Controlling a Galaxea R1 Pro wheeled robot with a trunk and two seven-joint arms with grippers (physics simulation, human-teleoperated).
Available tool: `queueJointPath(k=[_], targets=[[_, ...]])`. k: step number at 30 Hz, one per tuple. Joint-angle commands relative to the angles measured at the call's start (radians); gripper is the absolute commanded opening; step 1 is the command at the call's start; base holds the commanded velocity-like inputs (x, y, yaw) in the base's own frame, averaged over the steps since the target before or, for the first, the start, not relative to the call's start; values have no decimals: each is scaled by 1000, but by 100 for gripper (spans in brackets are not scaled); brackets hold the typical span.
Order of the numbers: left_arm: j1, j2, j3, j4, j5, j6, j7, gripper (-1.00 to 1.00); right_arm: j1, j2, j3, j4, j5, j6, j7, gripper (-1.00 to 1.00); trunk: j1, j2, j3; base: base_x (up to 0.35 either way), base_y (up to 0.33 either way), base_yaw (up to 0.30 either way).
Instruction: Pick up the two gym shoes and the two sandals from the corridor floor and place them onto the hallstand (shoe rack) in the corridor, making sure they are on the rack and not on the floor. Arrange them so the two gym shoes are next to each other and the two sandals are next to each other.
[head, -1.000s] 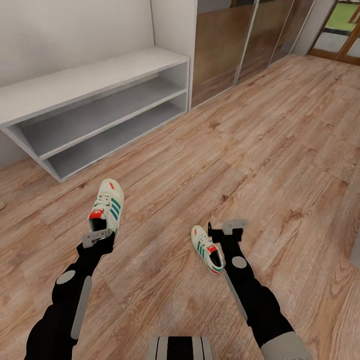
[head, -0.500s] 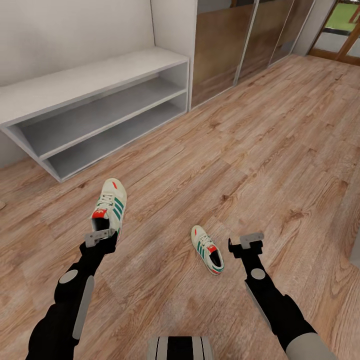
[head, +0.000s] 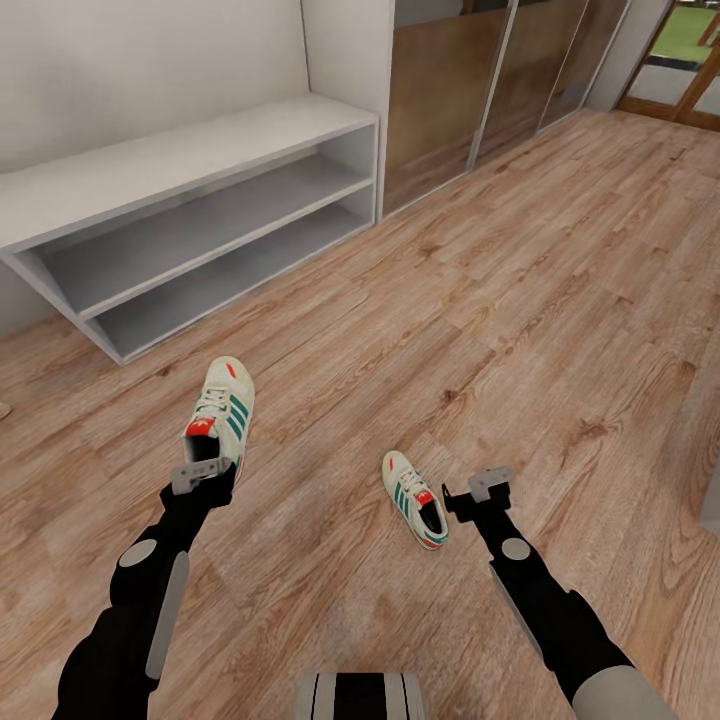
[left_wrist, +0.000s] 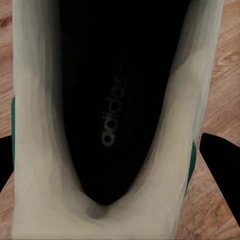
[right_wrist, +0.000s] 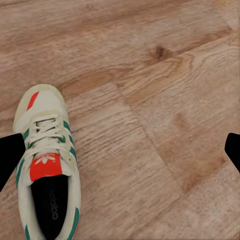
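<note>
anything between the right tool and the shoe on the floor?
Nothing visible. The right tool hangs open just beside the floor shoe, with bare floor between its fingers and the shoe off to one side.

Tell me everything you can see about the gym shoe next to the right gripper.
The gym shoe lies upright on its sole on the wood-plank corridor floor, toe pointing away from the robot. It is cream-white with white laces, teal-green side stripes, a red-orange tongue patch and a red-orange mark on the toe; the inside is black with printed lettering. The right gripper hangs open just beside its heel, not gripping it. In the right wrist view the shoe sits off to one side of the fingers.
</note>
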Motion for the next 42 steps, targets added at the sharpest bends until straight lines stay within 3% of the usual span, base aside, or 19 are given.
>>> queueJointPath(k=[1,18,32,36,42], targets=[[0,0,0,0,0,0,0,-100,0,0,1,0,0,0,2,100,0,0,0,0,0,0],[0,0,0,1,0,2,0,-100,0,1,2,2,-1,0,5,100,0,0,0,0,0,0],[-1,0,-1,0,0,2,0,-100,0,1,3,2,7,0,4,100,54,-98,-44,0,0,0],[-1,1,-1,1,0,3,0,-100,0,2,4,2,9,0,4,100,57,-105,-47,0,0,0],[0,0,-1,0,0,33,0,-100,0,3,4,1,9,0,4,100,80,-147,-66,0,0,0]])
